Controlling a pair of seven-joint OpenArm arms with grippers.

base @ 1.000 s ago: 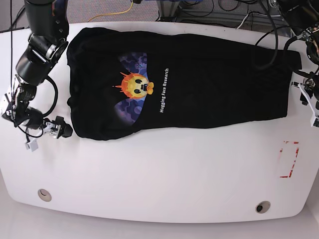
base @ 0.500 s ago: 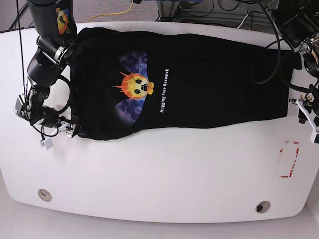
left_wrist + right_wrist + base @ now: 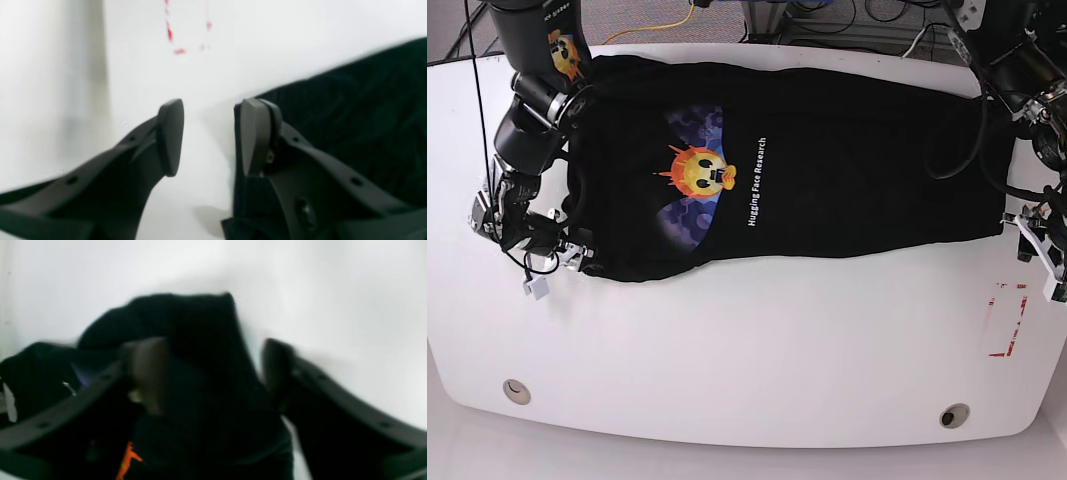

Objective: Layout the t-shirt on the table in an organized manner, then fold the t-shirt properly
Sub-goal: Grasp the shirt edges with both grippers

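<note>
The black t-shirt [image 3: 827, 160] lies lengthwise across the white table [image 3: 757, 350], with the sun face [image 3: 699, 170] showing. My right gripper [image 3: 585, 262] is at the shirt's near left corner. In the blurred right wrist view its jaws [image 3: 211, 373] stand apart around a raised bunch of black cloth [image 3: 200, 340]. My left gripper [image 3: 1015, 225] is at the shirt's near right corner. It is open [image 3: 211, 136] with bare table in the gap, and one finger [image 3: 253, 133] hangs above the cloth edge [image 3: 350, 116].
A red tape outline [image 3: 1007, 320] [image 3: 170, 33] marks the table near the right edge, in front of the left gripper. Two round holes [image 3: 516, 391] [image 3: 953, 415] sit near the front edge. Cables [image 3: 657, 25] run behind the table.
The right gripper slid in from beside the shirt onto its near left corner, and its jaws narrowed around the cloth. The left gripper moved toward the front, to the near right corner.
</note>
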